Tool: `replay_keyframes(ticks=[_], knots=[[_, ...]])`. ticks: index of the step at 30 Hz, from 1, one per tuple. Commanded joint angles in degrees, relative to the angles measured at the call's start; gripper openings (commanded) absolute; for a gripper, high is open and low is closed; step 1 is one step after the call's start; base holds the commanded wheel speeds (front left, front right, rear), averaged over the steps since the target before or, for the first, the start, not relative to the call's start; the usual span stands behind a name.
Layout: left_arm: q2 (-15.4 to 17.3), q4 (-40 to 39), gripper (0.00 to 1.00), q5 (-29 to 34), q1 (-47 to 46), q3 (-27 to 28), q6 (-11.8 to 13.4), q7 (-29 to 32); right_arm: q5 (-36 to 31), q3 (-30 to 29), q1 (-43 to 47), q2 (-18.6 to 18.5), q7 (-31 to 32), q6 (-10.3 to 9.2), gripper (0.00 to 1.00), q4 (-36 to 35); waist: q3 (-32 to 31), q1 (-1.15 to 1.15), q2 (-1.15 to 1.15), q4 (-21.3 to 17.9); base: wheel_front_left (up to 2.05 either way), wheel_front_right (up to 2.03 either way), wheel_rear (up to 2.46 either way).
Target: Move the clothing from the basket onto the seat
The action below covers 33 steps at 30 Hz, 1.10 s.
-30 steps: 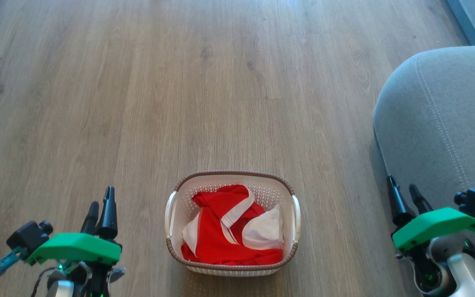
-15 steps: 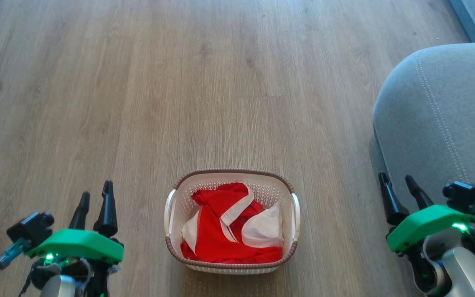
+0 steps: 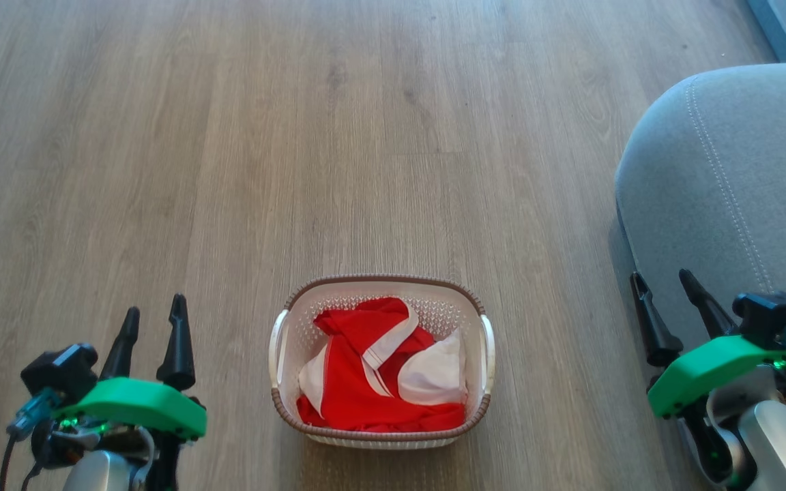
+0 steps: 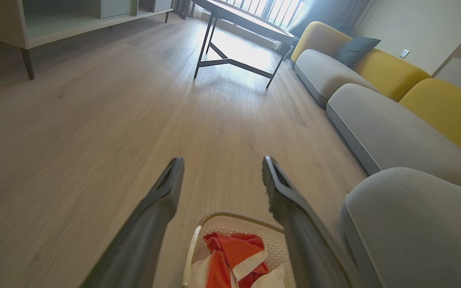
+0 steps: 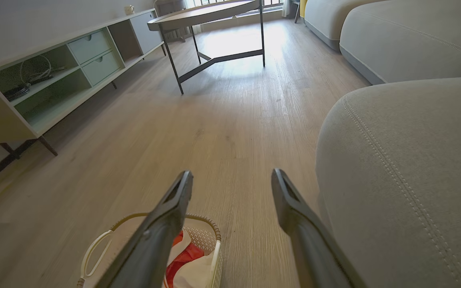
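The red clothing (image 3: 366, 382) with white bands lies crumpled inside the cream basket (image 3: 284, 320), which stands on the wooden floor at bottom centre. The grey seat (image 3: 727, 177) fills the right edge, well apart from the basket. My left gripper (image 3: 154, 314) is open, off to the basket's left, holding nothing. My right gripper (image 3: 662, 279) is open too, to the basket's right, at the seat's near corner. In the left wrist view the clothing (image 4: 234, 256), the basket (image 4: 250, 222) and the seat (image 4: 410, 224) appear beyond my left gripper (image 4: 220, 168). The right wrist view has the basket (image 5: 198, 236), seat (image 5: 414, 168) and my right gripper (image 5: 232, 178).
A low table with dark metal legs (image 5: 214, 60) stands further down the room. A long shelf unit (image 5: 54, 76) runs along one wall. Grey and yellow sofa sections (image 4: 374, 100) line the other side. Bare wooden floor (image 3: 366, 136) stretches ahead of the basket.
Both grippers have kept their fingers open. The head view has shifted slightly, so basket and seat sit a little higher in it. The clothing has not moved in the basket.
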Motion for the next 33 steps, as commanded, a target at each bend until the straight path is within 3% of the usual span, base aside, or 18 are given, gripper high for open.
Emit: replay_keyframes(ticks=[1, 17, 27, 33], knots=[[1.29, -2.11, 1.0, 1.8, -3.11, 1.93, -0.33, -0.95, -1.51, 0.8, -1.33, -1.71, -0.93, 0.32, 1.0, -2.06, 0.07, 0.0, 0.0, -0.05, 0.0, 0.0, 0.0], [2.34, -1.63, 1.0, 13.99, -3.31, 2.39, -0.79, -3.81, -11.06, 1.67, 0.18, -4.09, -3.78, 0.38, 1.0, -3.69, 0.58, 0.0, 0.0, -0.78, 0.0, 0.0, 0.0], [2.54, -0.6, 1.0, 18.83, -3.7, 2.46, -0.89, -5.25, -15.71, 2.06, 0.12, -4.89, -5.23, 0.41, 1.0, -4.18, 0.89, 0.0, 0.0, -0.74, 0.0, 0.0, 0.0], [2.32, -0.47, 1.0, 18.65, -3.52, 2.46, -0.91, -5.25, -15.81, 1.57, 0.34, -4.7, -5.23, 0.41, 1.0, -4.06, 0.77, 0.0, 0.0, -0.82, 0.0, 0.0, 0.0]])
